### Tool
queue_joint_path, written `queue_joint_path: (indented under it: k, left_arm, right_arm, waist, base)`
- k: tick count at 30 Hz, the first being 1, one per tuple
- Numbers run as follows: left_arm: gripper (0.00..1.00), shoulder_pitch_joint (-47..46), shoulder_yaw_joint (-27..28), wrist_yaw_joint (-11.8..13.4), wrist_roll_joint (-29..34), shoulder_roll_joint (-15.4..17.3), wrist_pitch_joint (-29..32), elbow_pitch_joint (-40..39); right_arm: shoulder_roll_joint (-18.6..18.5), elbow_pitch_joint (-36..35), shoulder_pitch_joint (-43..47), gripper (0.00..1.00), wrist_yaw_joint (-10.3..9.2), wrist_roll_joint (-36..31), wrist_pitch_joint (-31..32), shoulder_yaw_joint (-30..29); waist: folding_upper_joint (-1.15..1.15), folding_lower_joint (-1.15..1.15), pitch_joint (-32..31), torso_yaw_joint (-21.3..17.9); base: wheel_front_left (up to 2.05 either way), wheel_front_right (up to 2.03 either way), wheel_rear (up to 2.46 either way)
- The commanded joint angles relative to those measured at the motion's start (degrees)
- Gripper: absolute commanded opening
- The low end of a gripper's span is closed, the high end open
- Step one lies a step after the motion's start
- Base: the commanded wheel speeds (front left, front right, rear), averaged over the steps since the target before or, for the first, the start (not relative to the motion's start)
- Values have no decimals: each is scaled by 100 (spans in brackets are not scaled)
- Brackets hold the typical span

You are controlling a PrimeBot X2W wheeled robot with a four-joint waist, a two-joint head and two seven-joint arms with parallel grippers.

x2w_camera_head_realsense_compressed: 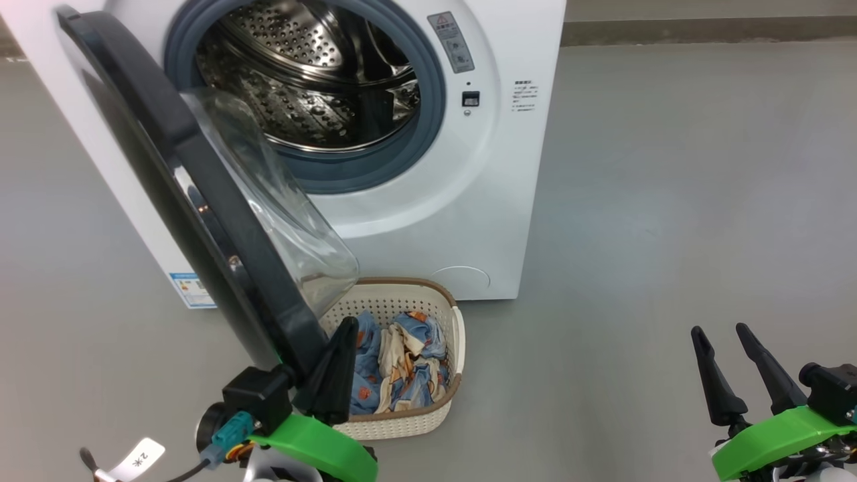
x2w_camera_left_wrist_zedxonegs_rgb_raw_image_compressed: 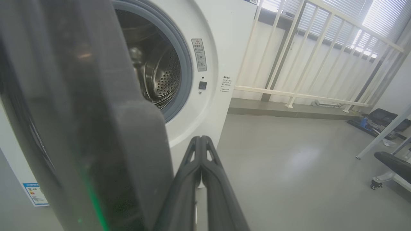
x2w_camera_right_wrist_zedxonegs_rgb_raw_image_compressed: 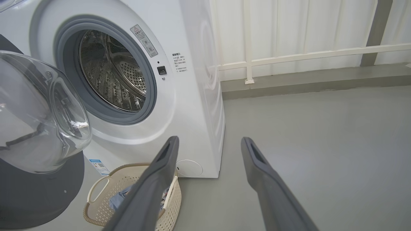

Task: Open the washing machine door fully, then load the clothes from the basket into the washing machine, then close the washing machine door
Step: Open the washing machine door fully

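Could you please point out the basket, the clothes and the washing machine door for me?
basket [x2w_camera_head_realsense_compressed: 402,281]: head view, on its brown back rim.
clothes [x2w_camera_head_realsense_compressed: 402,368]: head view, on the printed fabric heaped inside.
washing machine door [x2w_camera_head_realsense_compressed: 150,100]: head view, on its dark upper frame.

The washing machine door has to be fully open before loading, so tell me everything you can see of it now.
The washing machine door is a large round door with a glossy black frame and a bulging clear glass bowl at its centre. It stands swung out from the white washing machine, hinged on the robot's left. In the head view its bowl overlaps the basket at the rear rim. The shut left claw sits beside its lower free edge; whether they touch is unclear.
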Motion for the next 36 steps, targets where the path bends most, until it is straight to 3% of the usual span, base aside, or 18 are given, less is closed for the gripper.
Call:
queue_joint_path:
  k: [1, 21, 36]
  left_arm:
    - [0, -209, 289, 79, -62, 80, -59, -80]
    - [0, 208, 347, 350, 0, 495, 285, -728]
    - [0, 335, 694, 576, -134, 810, 512, -880]
  right_arm:
    - [-78, -112, -76, 100, 8, 20, -69, 109]
    - [137, -102, -25, 100, 8, 62, -69, 147]
    - [230, -145, -16, 100, 8, 50, -69, 134]
  waist:
    - [0, 0, -1, 72]
    - [0, 0, 0, 962]
    - [0, 0, 97, 1653]
  base:
    - [0, 0, 0]
    - [0, 0, 0]
    - [0, 0, 0]
